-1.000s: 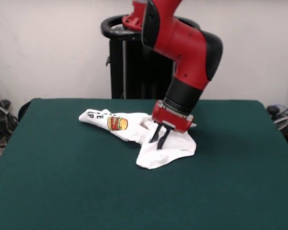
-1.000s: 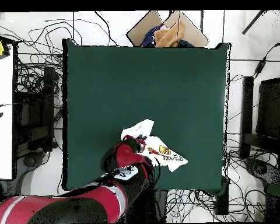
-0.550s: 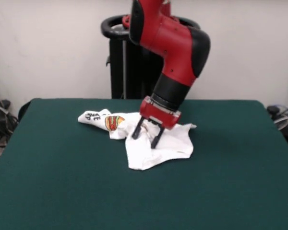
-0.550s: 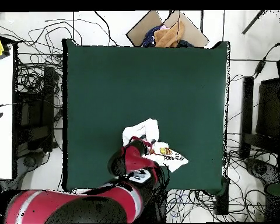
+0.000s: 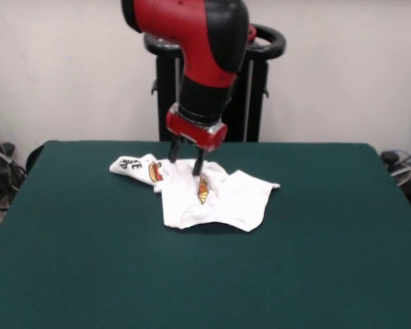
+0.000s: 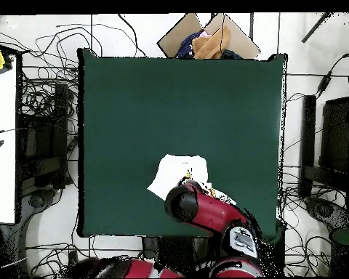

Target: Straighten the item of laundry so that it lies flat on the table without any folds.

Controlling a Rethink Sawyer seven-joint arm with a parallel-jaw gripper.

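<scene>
T-shirt on green table, crumpled, printed sleeve end trailing toward 9 o'clock. Gripper above its 11 o'clock part, fingers fully parted, tips clear of the cloth; grip on fabric not discernible. Overhead: shirt near 6 o'clock table edge.

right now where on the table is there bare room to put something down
The table is bare across the whole front half and on both sides of the T-shirt. It is crowded only at the back middle, where the hand stands open over the crumpled shirt.
</scene>
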